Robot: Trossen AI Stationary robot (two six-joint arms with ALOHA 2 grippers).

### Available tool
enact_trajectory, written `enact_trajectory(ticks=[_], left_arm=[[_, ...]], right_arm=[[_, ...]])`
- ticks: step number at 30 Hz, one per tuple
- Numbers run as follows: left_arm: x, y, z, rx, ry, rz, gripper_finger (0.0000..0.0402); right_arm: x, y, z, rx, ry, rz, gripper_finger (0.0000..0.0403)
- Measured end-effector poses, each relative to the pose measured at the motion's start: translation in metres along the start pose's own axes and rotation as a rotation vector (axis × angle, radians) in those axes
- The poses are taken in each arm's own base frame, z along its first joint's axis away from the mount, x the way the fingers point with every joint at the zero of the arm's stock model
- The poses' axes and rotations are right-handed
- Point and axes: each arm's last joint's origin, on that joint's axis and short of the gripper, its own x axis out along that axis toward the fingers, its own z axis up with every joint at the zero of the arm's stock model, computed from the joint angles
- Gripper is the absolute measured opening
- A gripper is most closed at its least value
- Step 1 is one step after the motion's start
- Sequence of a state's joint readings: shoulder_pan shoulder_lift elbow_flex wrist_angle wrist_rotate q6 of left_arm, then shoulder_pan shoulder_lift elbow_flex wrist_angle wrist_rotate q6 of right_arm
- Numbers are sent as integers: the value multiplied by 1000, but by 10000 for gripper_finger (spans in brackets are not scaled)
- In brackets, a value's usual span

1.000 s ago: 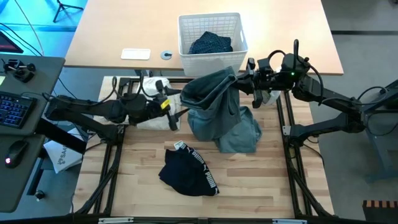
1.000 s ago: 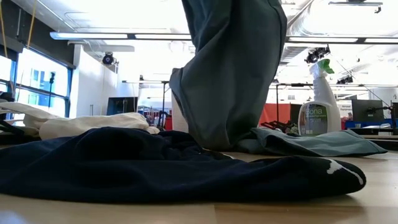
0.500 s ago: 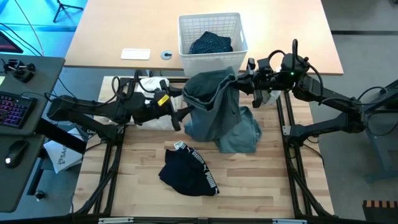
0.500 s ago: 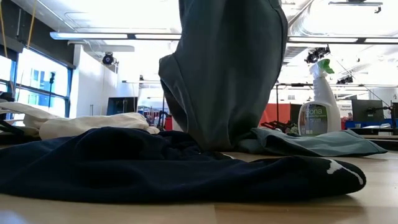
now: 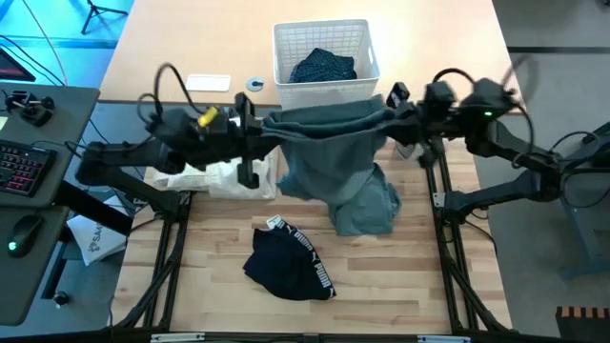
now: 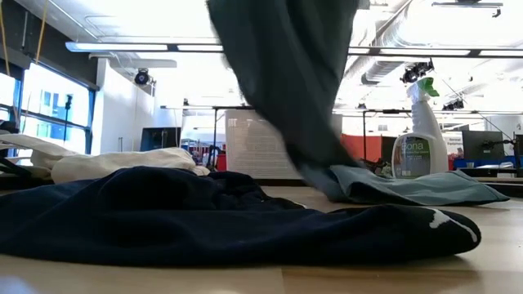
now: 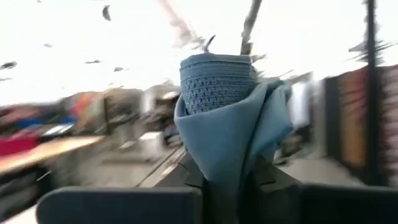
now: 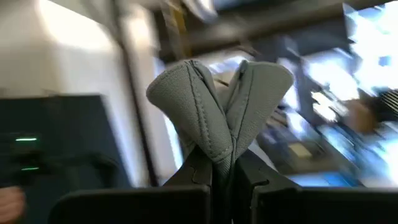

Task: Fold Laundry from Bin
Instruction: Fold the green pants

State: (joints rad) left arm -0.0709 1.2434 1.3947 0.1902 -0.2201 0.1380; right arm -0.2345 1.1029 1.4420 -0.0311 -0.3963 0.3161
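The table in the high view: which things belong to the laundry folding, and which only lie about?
Job: grey-green top stretched between left gripper and right gripper, both shut on it; black Puma piece; white cloth; navy dotted trousers in the bin.

Lying about: spray bottle; keyboard; mouse.

The grey-green top (image 5: 334, 157) hangs stretched out above the bench, its upper edge pulled taut from side to side, while its lower part drapes down and rests crumpled on the wood. Nearer the front edge lies the black piece with white Puma lettering (image 5: 286, 264), bunched and flat. A white cloth (image 5: 224, 179) sits heaped to the left of the hanging top. The bin (image 5: 325, 38), a white lattice basket, stands upright behind, holding what appears to be the navy dotted trousers (image 5: 322, 68).
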Motion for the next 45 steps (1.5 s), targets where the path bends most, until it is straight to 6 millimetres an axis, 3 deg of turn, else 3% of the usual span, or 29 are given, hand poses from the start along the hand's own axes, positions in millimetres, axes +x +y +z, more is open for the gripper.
enact_trajectory(ticks=[7,13,16,19,23,26,29,32,35,40,45], left_arm=[[37,-14,67,-81,-159,-274,21],[74,-46,93,-195,-255,-507,29],[79,-53,102,-129,-245,-513,32],[77,-42,100,12,-282,-341,33],[66,0,119,188,-314,-54,33],[69,32,123,271,-336,15,32],[74,59,116,250,-310,-14,28],[76,75,110,118,-271,-126,28],[74,73,112,-3,-276,-313,28],[74,38,117,-161,-331,-563,27],[71,-14,118,-310,-323,-711,27]], right_arm=[[32,53,43,-66,-193,432,7],[63,103,64,-133,-250,816,7],[65,116,79,-208,-292,864,7],[54,115,97,-314,-325,679,7],[39,101,120,-450,-350,3,7],[41,84,120,-554,-302,-397,7],[36,75,118,-570,-226,-488,7],[36,78,113,-510,-183,-362,7],[38,91,107,-439,-165,-88,7],[46,119,99,-342,-194,327,7],[64,146,85,-313,-252,575,7]])
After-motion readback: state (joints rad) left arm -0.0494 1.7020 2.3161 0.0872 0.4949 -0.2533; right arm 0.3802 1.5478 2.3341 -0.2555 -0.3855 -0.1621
